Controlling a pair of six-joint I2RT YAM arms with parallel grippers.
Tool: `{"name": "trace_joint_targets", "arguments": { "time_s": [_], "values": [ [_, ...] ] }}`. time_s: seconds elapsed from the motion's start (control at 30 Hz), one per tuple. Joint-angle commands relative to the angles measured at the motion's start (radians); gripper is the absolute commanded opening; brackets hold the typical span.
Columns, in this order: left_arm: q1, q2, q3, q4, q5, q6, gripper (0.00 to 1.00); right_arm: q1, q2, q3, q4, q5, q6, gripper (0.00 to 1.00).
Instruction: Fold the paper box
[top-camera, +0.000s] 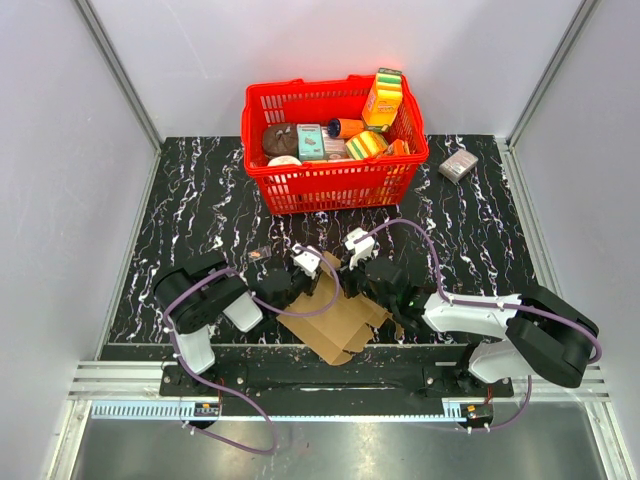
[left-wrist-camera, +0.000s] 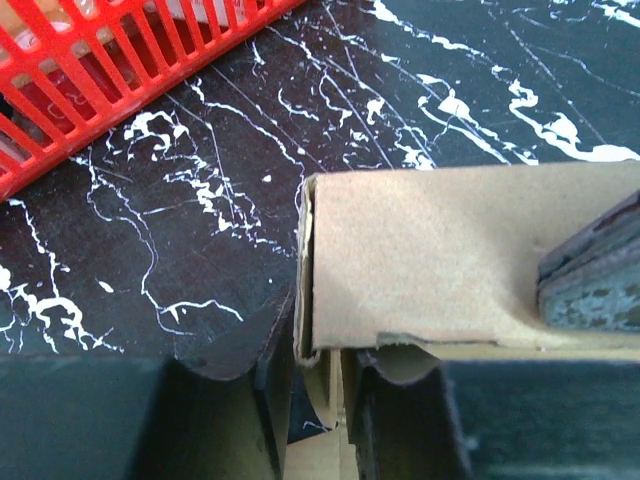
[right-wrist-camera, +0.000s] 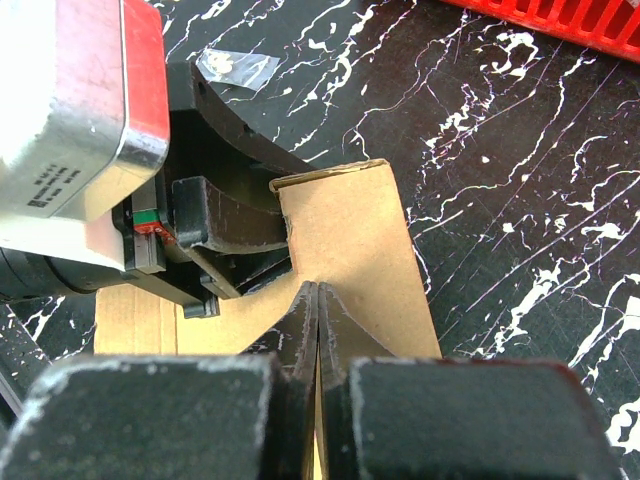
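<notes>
right tool (right-wrist-camera: 315, 295) is clamped shut on the box (right-wrist-camera: 350, 230). left tool (left-wrist-camera: 322, 360) narrowly straddles its flap edge; i can't tell if it grips. i'd seat it deeper before creasing.

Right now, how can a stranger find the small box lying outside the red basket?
Look at the red basket at the far side of the black marble table. Just right of it, on the bare tabletop, lies a small greyish box. Unlike the colourful packages, it sits outside the basket, alone.
</notes>
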Motion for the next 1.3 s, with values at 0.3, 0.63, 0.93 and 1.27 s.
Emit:
{"name": "trace_joint_targets", "arguments": {
  "time_s": [0.3, 0.63, 0.93, 1.27],
  "values": [
    [-0.005, 0.007, 0.040, 0.367, -0.011, 0.026, 0.02, -0.008, -0.021, -0.006, 0.016, 0.017, 0.005, 0.00],
    [-0.008, -0.007, 0.015, 0.367, -0.064, 0.017, 0.00, -0.008, -0.128, 0.069, -0.094, 0.005, 0.007, 0.28],
    [-0.012, -0.048, -0.025, 0.358, -0.290, 0.010, 0.00, -0.010, -0.312, 0.129, -0.306, 0.158, 0.065, 0.43],
    [-0.033, -0.113, -0.054, 0.276, -0.641, -0.024, 0.00, -0.010, -0.490, 0.123, -0.665, 0.360, 0.347, 0.42]
  ]
}}
